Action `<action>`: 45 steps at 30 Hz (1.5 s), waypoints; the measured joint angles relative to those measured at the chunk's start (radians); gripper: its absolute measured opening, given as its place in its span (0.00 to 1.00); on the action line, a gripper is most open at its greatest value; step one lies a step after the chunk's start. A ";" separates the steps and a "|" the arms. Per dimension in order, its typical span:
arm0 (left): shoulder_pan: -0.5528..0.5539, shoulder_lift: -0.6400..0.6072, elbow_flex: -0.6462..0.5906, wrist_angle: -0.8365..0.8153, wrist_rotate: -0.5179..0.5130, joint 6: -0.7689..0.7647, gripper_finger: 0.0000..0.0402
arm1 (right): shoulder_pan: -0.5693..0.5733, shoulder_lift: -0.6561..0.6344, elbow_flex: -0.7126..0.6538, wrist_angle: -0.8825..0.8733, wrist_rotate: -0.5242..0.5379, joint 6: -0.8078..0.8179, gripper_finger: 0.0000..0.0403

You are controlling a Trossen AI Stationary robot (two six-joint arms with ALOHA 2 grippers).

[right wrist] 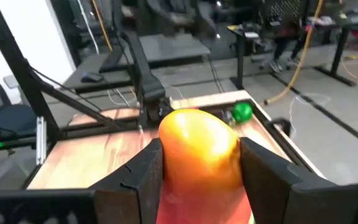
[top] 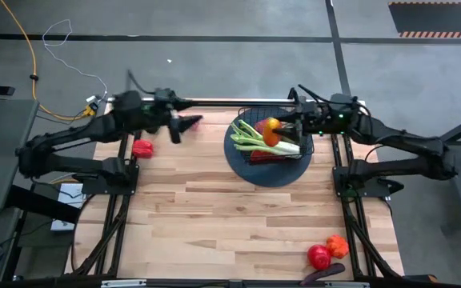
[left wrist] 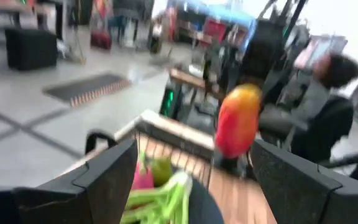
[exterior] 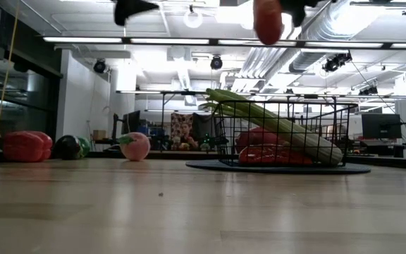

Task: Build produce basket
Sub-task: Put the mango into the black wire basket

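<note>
The black wire basket (top: 250,156) stands on its dark round base at the table's far right. In it lie pale green celery (top: 254,138), whose tops stick out over the rim, and red pieces (exterior: 270,154). My right gripper (top: 282,128) is shut on an orange-red fruit (top: 270,131) above the basket. My left gripper (top: 190,122) hangs open and holds nothing, above the table to the basket's left, pointing at it. In the left wrist view that fruit (left wrist: 238,121) shows beyond my open fingers (left wrist: 114,171). My right gripper pinches the orange-red fruit by its two opposite sides (right wrist: 166,155) between its two fingers (right wrist: 143,171). The fingers come nearly level from the table's right. The fruit is lifted clear, high above the basket (exterior: 280,134), its long axis about upright (exterior: 266,21).
A red pepper (top: 142,148) lies on the table at the left, under my left arm, with a dark green piece (exterior: 69,147) and a pink fruit (exterior: 136,146) near it. At the near right edge lie a red piece (top: 318,256), an orange piece (top: 337,244) and a dark eggplant (top: 324,274).
</note>
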 joint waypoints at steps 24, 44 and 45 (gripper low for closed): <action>-0.157 -0.215 -0.233 0.132 -0.159 0.069 0.72 | -0.005 -0.119 -0.036 -0.060 0.057 0.008 0.42; -0.157 -0.213 -0.233 0.134 -0.160 0.070 0.72 | -0.074 0.145 0.230 -0.431 0.297 -0.081 0.42; -0.157 -0.213 -0.233 0.134 -0.161 0.070 0.72 | -0.090 0.178 0.250 -0.469 0.294 -0.100 0.42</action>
